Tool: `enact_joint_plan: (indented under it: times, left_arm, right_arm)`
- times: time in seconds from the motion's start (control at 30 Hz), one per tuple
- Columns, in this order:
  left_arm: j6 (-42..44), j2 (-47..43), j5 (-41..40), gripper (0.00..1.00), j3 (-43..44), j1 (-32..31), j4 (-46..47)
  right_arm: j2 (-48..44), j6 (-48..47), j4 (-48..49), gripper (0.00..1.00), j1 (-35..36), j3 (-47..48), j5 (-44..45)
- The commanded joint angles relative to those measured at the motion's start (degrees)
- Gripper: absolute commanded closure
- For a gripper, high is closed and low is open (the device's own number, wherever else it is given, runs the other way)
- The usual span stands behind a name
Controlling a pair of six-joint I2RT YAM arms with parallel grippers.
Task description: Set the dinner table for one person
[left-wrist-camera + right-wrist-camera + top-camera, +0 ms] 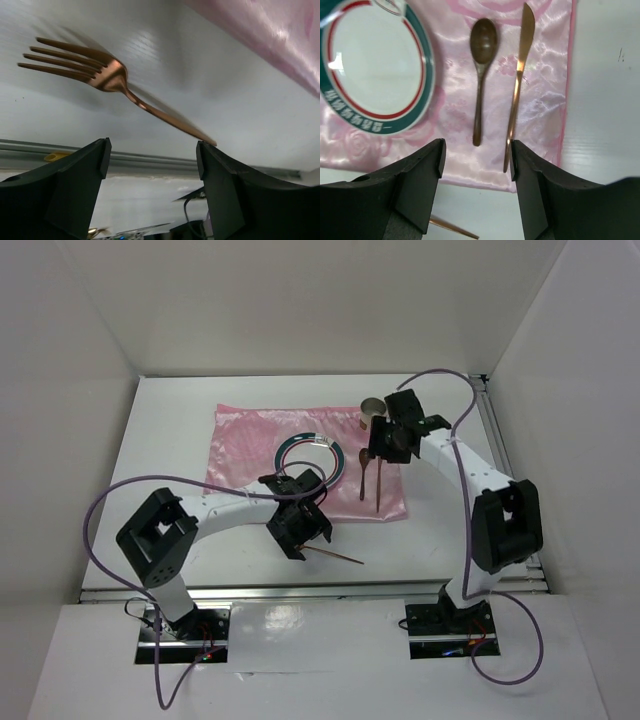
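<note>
Dinner table (170, 440): white, pink cloth (240, 440) at its middle.
On the cloth: plate (375, 70), with spoon (481, 75) and knife (519, 80) side by side to its right.
Off the cloth, on bare table near the front edge: fork (107, 75).
My left gripper (152, 147): wide, empty, above the fork.
My right gripper (477, 150): parted, empty, over the spoon and knife.
Step in hand, I judge: the fork.
Next: pinch its thin handle and lay it left of the plate.
Writing: characters on the plate's green band, unreadable.
</note>
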Motion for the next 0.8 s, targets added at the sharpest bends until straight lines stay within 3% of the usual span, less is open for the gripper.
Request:
enact_joint_plan:
  times: [0.0, 0.23, 0.37, 0.4, 0.5, 0.53, 0.6, 0.77]
  left_arm:
    - [-8.68, 1.33, -4.73, 0.14, 1.31, -0.44, -2.10]
    - [-11.95, 5.81, -6.48, 0.20, 2.63, -0.97, -2.10]
    - [-12.56, 7.40, -7.02, 0.36, 3.16, -0.97, -1.49]
    - [-13.08, 7.40, -6.50, 0.50, 3.16, -0.97, -1.49]
    - [-13.70, 6.71, -5.87, 0.73, 0.98, -1.49, -0.97]
    - [-13.70, 4.96, -4.74, 0.87, -0.08, -1.49, -0.44]
    - [-14.23, 2.67, -3.16, 1.00, -3.32, -2.11, 1.05]
    - [-12.22, -4.28, -5.95, 1.00, -2.56, -4.74, -5.06]
  right_arm:
    - [-5.76, 0.11, 1.52, 0.35, -0.17, -1.39, -1.05]
    - [-11.65, 0.11, 0.38, 0.35, -0.70, -3.94, -1.06]
    - [-12.97, 0.11, -0.15, 0.35, -1.32, -4.56, -1.06]
    - [-12.97, 0.11, -0.15, 0.35, -1.32, -5.08, -1.06]
    - [-13.59, -0.41, -0.15, 0.35, -2.37, -5.70, -1.06]
    - [-14.11, -0.42, -0.15, 0.35, -2.37, -5.70, -1.06]
    - [-14.12, -0.42, -0.15, 0.35, -2.37, -5.70, -1.06]
    - [-13.59, -0.42, -0.68, 0.35, -2.90, -5.18, -1.06]
